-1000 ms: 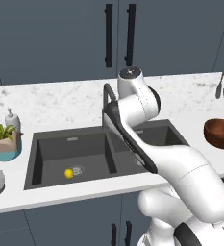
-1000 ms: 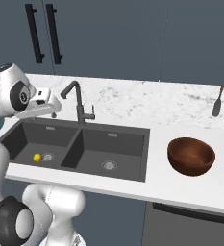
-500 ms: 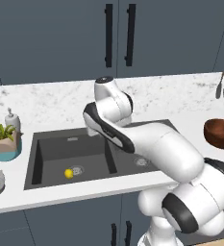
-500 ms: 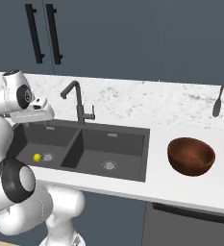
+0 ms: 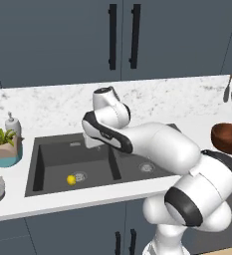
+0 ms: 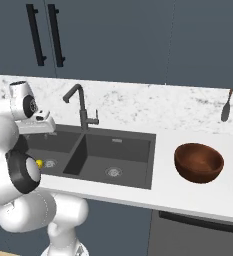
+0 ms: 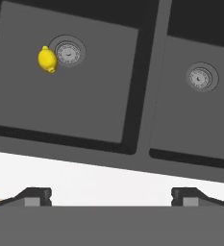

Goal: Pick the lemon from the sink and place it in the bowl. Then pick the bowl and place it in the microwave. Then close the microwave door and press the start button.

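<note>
- Progress: nothing done yet by the look of it. lemon lies on the floor of the sink's left basin, touching the drain rim; not picked.
- bowl sits empty on the bench, right of the sink, well apart from the lemon.
- claw: tips wide apart, nothing btwn them. Hovers above the sink, w/ the front bench edge just below it in hand view; lemon is up-left of the tips, so I'd say approach phase, needs to shift toward the left basin + descend.
- Left to do: grab lemon, drop in bowl, bowl into microwave, shut door, hit start, i.e. the whole chain. Can't say anything abt the microwave from here.
- View diffs: hand view gives both drains + lemon's exact spot by the drain, plus the spread tips. Left base view gives the lemon small in the basin, plant pot + soap bottle at the left, bowl cut off at the right edge.
- Right base view gives the full bowl, faucet, hanging utensils; there the lemon peeks out beside the arm, partly hidden by it.
</note>
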### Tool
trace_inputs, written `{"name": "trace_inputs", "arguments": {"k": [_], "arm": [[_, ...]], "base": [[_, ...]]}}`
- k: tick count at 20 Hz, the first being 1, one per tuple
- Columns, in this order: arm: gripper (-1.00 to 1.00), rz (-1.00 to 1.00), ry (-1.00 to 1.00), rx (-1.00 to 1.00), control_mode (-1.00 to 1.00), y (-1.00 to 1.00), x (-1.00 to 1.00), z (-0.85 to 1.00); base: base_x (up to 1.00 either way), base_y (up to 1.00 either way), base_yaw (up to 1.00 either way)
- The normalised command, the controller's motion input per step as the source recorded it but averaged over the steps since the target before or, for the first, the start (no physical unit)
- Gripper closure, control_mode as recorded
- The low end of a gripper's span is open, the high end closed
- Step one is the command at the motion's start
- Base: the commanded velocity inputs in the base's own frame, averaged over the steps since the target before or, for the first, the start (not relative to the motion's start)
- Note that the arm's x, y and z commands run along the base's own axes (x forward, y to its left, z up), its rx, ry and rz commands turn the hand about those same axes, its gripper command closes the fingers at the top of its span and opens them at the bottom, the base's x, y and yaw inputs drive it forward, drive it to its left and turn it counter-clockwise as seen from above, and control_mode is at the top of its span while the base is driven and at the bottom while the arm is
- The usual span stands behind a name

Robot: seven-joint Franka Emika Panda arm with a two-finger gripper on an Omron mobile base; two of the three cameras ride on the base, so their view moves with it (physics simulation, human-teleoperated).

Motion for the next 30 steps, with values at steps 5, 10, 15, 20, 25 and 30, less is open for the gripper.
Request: {"name": "trace_inputs", "arguments": {"k": [5,10,15,20,25,30], "arm": [[-1.00,0.00,0.01,0.00,-1.00,0.22,0.00,-0.43],[-1.00,0.00,0.05,-0.02,-1.00,0.28,0.00,-0.44],[-1.00,0.00,0.09,-0.01,-1.00,0.38,0.10,-0.33],[-1.00,0.00,0.17,0.00,-1.00,0.32,0.30,-0.26],[-1.00,0.00,0.13,-0.04,-1.00,0.24,0.24,-0.28],[-1.00,-0.01,0.00,-0.03,-1.00,0.22,0.00,-0.31]], "base": [[0.00,0.00,0.00],[0.00,0.00,0.00],[0.00,0.00,0.00],[0.00,0.00,0.00],[0.00,0.00,0.00],[0.00,0.00,0.00]]}}
